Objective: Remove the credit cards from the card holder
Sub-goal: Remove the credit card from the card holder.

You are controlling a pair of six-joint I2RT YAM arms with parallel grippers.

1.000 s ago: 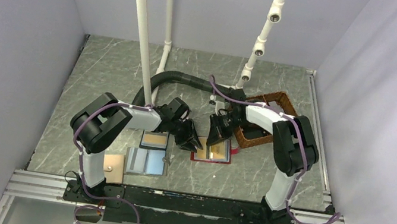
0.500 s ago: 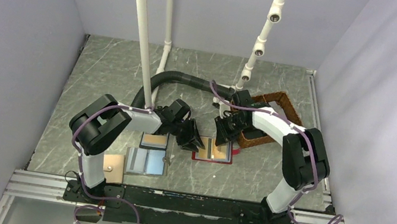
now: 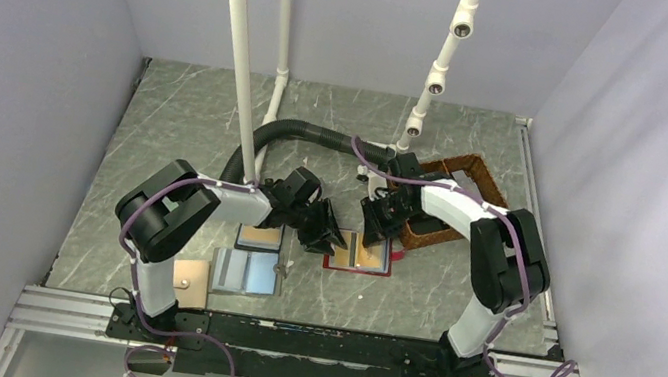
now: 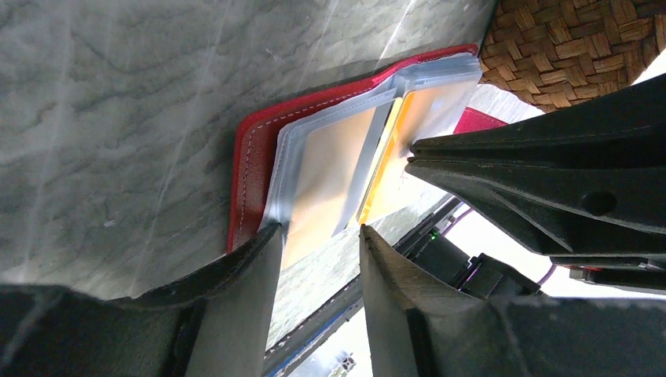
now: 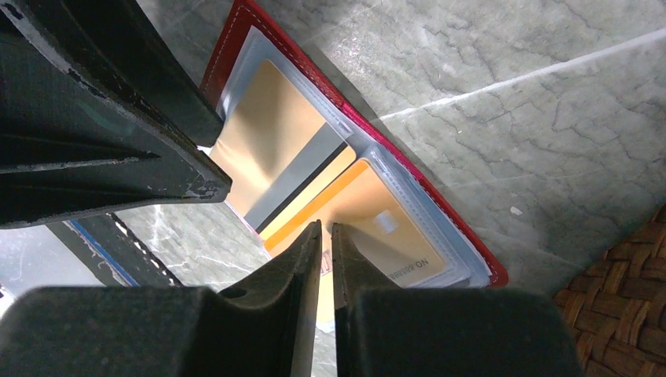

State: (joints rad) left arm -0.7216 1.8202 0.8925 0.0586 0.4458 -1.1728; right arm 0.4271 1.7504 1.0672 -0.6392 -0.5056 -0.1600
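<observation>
The red card holder [image 3: 376, 267] lies open on the table between both grippers. In the left wrist view its red cover [image 4: 251, 149] holds clear sleeves with a tan card [image 4: 330, 165] inside. A tan-orange credit card [image 5: 377, 212] sticks out of the middle sleeve; it also shows in the left wrist view [image 4: 389, 184]. My right gripper [image 5: 323, 226] is closed to a thin slit on that card's edge; from above it sits at the holder's far side [image 3: 374, 230]. My left gripper [image 4: 316, 232] is open, one fingertip [image 4: 263, 239] on the holder's left edge.
A wicker basket [image 3: 453, 208] stands just right of the right gripper. A dark-framed blue wallet with a tan panel [image 3: 259, 238] and a pale blue bifold [image 3: 246, 273] lie to the left. A black hose [image 3: 299, 130] and white poles [image 3: 239, 62] stand behind.
The right arm has shifted a little sideways, with its gripper still at the open holder. The left gripper has stayed at the holder's left edge.
</observation>
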